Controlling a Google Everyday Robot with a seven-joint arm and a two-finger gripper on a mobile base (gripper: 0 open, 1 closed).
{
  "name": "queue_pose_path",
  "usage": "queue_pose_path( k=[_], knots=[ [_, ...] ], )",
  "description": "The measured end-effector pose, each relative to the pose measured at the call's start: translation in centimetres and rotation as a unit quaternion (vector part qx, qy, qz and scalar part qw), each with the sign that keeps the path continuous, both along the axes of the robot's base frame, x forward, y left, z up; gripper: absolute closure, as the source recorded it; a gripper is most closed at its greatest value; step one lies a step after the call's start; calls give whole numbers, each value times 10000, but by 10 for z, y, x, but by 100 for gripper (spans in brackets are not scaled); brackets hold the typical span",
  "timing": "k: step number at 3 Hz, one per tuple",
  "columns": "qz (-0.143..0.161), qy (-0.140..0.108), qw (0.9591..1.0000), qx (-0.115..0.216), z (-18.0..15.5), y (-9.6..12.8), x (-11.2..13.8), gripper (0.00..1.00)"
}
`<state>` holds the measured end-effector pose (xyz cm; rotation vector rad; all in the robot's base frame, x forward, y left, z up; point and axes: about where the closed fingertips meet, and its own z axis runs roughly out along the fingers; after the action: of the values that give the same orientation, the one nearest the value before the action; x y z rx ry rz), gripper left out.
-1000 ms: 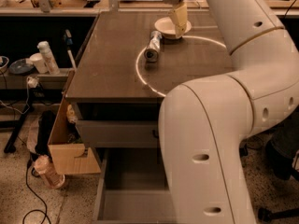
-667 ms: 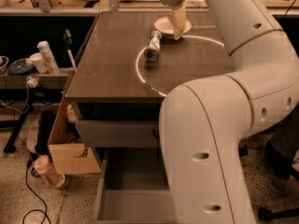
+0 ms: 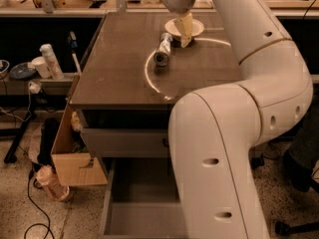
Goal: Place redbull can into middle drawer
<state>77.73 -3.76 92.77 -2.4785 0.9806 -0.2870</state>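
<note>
The redbull can (image 3: 163, 49), slim and silvery, lies on its side on the brown table top (image 3: 119, 59), its open end toward me. My gripper (image 3: 185, 30) hangs over the white bowl (image 3: 195, 27), just right of and behind the can, not touching it. The middle drawer (image 3: 142, 203) is pulled out low in front of the table, its grey floor bare. My large white arm covers the drawer's right part.
A grey drawer front (image 3: 124, 142) sits just under the table top. An open cardboard box (image 3: 75, 158) and a bottle (image 3: 50, 183) stand on the floor at left. A white bottle (image 3: 51, 61) and a cup (image 3: 40, 66) sit on a low shelf at left.
My gripper has moved slightly down and left, closer to the can. The can and bowl have not moved.
</note>
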Motion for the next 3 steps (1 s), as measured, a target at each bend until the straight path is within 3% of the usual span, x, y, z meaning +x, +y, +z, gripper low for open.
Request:
queue_pose_path(
  k=[1,2,3],
  knots=[
    [264,76,9995,-135,-9,9,-2,0],
    [266,61,9995,-168,-16,12,3,0],
    [409,78,9980,-468,-51,25,23,0]
  ],
)
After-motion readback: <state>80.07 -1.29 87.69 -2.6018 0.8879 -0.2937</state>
